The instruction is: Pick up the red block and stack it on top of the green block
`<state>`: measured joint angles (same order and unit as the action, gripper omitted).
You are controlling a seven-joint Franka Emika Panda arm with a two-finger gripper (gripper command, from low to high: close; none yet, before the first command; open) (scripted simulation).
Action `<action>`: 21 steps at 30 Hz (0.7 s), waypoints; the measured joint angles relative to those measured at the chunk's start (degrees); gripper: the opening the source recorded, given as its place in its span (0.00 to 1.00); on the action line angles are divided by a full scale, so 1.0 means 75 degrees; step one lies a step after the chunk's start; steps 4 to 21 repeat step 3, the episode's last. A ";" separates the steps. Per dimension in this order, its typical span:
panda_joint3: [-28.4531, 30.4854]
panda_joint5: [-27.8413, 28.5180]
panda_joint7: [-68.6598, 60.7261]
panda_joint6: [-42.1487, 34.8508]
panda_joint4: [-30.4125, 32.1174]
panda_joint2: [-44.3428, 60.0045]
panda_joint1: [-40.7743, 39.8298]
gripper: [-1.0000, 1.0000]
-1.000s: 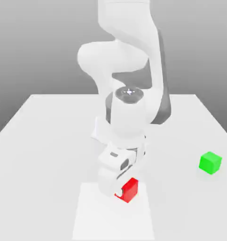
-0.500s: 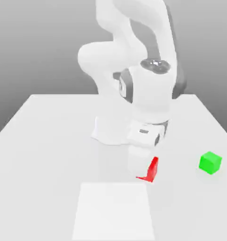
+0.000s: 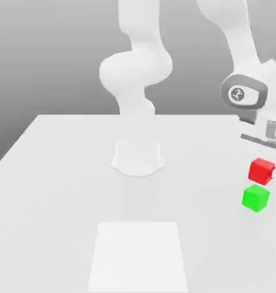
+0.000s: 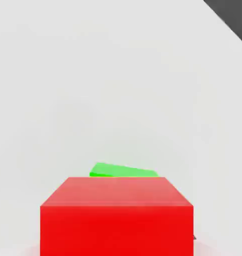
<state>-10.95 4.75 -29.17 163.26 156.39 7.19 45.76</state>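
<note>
One red block [image 3: 261,171] held aloft by the claw just above the green block [image 3: 255,198].

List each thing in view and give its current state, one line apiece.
red block: lifted off the table, held just above the green block, not yet resting on it.
green block: sitting on the table, nothing stacked on it.
tool: shut on the red block.
table: white, flat.

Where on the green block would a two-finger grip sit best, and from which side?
Best guess: from straight above, fingers closing on two opposite vertical faces of the green block. It sits flat on the table, a plain cube with parallel sides. For now the red block hangs just above it, barring that approach.
</note>
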 joint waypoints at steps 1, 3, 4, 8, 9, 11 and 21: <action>0.0000 0.0000 0.0000 0.0000 0.0000 0.0000 0.0000 1.00; 0.0000 0.0000 0.0000 0.0000 0.0000 0.0000 0.0000 1.00; 0.0000 0.0000 0.0000 0.0000 0.0000 0.0000 0.0000 1.00; 0.0000 0.0000 0.0000 0.0000 0.0000 0.0000 0.0000 1.00; 0.0000 0.0000 0.0000 0.0000 0.0000 0.0000 0.0000 1.00; 0.0000 0.0000 0.0000 0.0000 0.0000 0.0000 0.0000 1.00; 0.0000 0.0000 0.0000 0.0000 0.0000 0.0000 0.0000 1.00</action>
